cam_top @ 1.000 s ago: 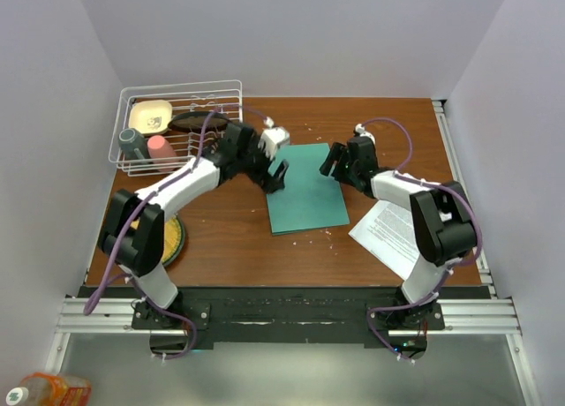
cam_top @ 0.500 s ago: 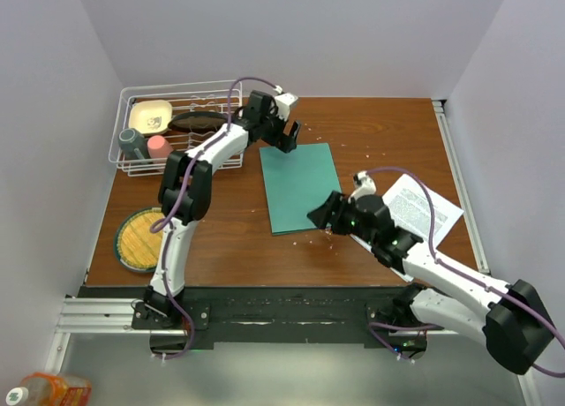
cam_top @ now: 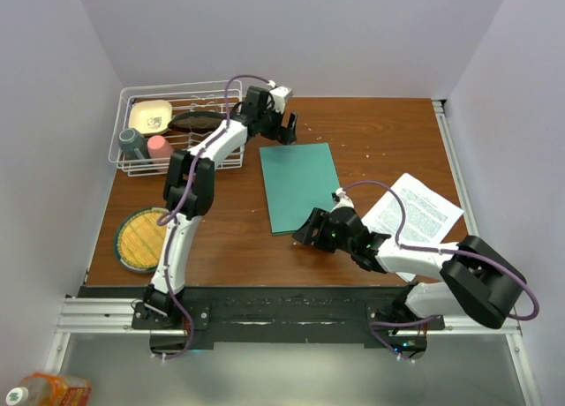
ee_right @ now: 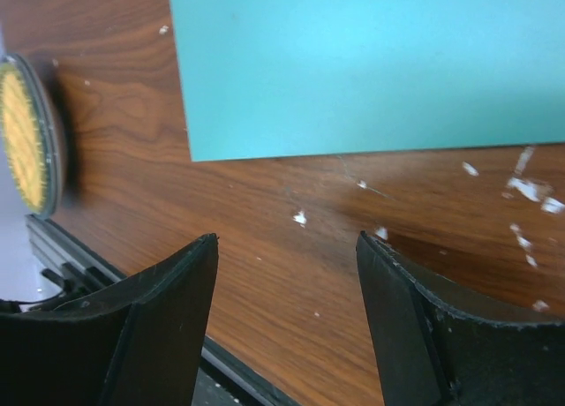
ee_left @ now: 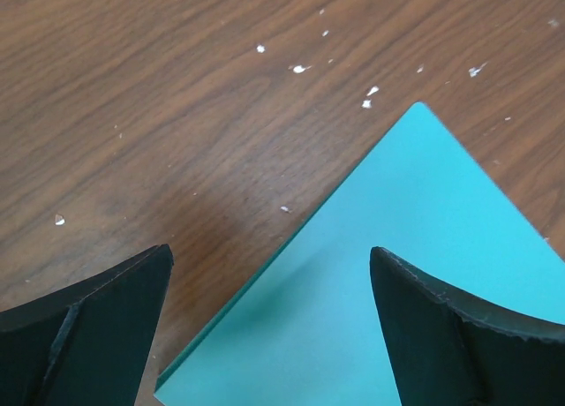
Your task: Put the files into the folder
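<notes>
Lying shut and flat mid-way across the wooden table (cam_top: 380,141), the teal folder (cam_top: 300,181) is not yet opened, while the files (cam_top: 424,212), white printed paper, wait on the wood near its right side, not touching it. Both arms look posted to raise the cover. The left gripper (cam_top: 284,129) hangs with jaws spread wide over the folder's far left corner, and the right gripper (cam_top: 309,232) sits low just beside its near edge, jaws parted and empty. A wire basket (cam_top: 181,95) of dishes and a round woven mat (cam_top: 141,240) keep to the left. Nothing seems to bar paper from folder; only white flecks (ee_left: 300,69) dot the wood.
</notes>
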Robot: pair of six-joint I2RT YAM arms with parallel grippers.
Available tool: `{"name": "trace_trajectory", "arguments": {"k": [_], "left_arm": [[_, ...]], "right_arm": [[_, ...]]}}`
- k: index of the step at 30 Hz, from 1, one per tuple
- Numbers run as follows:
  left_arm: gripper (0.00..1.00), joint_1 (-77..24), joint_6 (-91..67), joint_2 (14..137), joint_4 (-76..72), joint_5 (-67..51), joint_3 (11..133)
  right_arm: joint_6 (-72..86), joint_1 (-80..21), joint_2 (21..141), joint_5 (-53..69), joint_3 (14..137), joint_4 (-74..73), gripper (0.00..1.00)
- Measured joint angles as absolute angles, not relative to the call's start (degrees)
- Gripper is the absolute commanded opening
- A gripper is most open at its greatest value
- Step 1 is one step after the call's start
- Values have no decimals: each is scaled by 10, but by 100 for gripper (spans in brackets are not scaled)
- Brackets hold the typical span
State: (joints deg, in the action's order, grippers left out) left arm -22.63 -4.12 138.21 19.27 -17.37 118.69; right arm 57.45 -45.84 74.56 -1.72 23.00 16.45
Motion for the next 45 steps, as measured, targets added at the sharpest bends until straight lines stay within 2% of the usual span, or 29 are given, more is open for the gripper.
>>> {"name": "trace_trajectory", "arguments": {"k": [14, 29, 40, 45], "left_arm": [[100, -222, -40, 1418, 202, -176, 1179], [100, -220, -38, 1276, 180, -182, 957], [100, -222, -34, 1230, 176, -177, 890], [100, -225, -33, 1227, 174, -175, 885]], "right_arm": [[612, -465, 772, -57, 230, 218, 67], [691, -465, 778, -115, 183, 275, 65], [713, -466, 679, -156, 150, 228, 60], [721, -466, 695, -160, 150, 232, 57]]}}
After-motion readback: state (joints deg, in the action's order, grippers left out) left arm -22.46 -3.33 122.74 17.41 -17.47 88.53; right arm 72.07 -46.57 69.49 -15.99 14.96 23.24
